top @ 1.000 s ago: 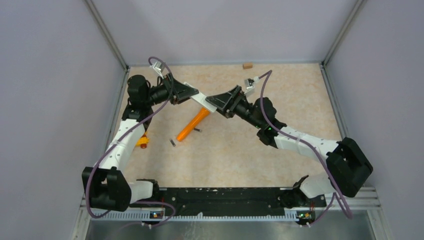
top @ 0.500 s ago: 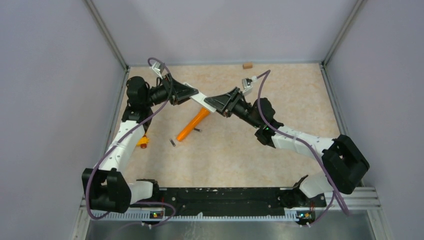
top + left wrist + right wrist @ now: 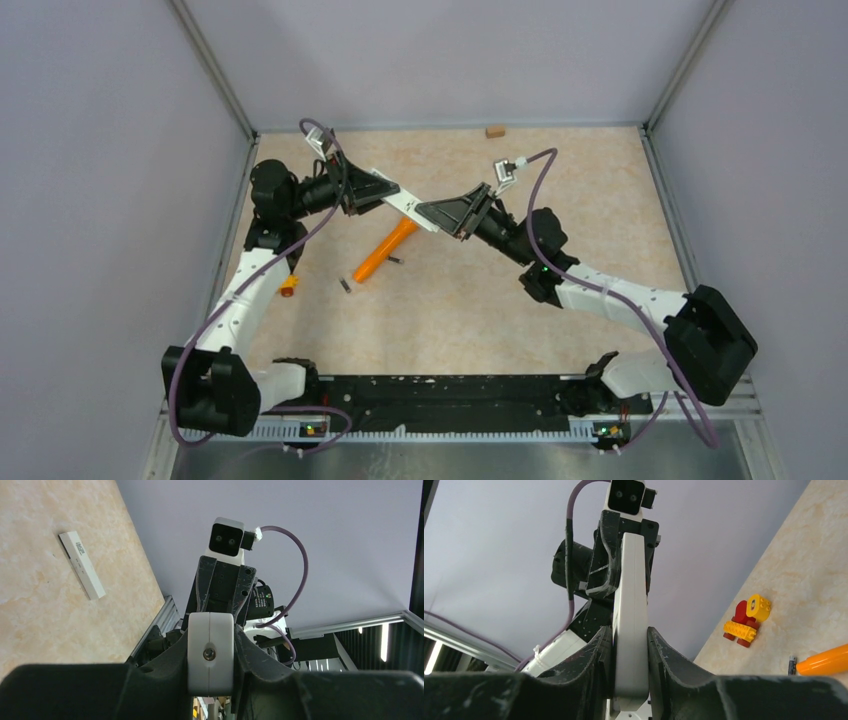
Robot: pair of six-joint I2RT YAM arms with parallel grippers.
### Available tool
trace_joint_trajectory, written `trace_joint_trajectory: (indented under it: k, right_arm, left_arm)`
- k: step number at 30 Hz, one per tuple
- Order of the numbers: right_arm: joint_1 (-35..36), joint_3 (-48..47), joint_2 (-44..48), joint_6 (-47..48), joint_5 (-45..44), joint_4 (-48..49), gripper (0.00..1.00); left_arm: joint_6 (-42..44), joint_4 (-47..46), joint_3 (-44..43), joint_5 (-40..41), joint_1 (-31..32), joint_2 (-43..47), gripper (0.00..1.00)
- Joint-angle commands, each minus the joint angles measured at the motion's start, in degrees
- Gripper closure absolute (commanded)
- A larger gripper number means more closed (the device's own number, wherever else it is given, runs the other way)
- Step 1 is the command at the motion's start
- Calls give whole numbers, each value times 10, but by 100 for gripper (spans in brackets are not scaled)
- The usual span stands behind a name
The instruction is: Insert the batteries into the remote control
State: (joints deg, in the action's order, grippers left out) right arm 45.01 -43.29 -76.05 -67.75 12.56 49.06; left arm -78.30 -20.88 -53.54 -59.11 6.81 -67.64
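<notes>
The left jaws and right jaws each pinch one end of the white remote control (image 3: 405, 203)

Two batteries (image 3: 345, 286) lay in view; one remote (image 3: 405, 203); one orange tube (image 3: 385, 249); one small wooden block (image 3: 493, 131); one brick toy (image 3: 746, 622); one flat white strip (image 3: 81, 565).

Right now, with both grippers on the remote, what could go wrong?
1. The left gripper and right gripper both clamp the remote mid-air; any mismatched arm move could twist it or pull it loose.
2. The batteries lie on the table by the orange tube; no gripper is free to fetch them, and releasing one end may let the remote droop.
</notes>
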Motion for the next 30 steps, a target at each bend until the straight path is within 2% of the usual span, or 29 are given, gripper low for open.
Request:
trace_joint_trajectory:
  k: [1,6,9,21,30]
  right_arm:
    - [-6,25,15,42,0,-47,67]
    - [-6,-13,5,3,-18,-132,43]
    - [-6,-42,-3,-1,-22,-188,39]
    - [-14,-54,10,-61,13,-215,45]
    - [-15,-63,41,-81,25,-256,55]
  left_arm:
    - [-54,-83,-16,23,-19,25,100]
    - [-14,-64,-10,24,-18,23,100]
    - [29,-38,-5,27,-18,21,100]
    - [179,123,-33,59,-19,9,100]
    - [235,178,-46,83,-18,6,100]
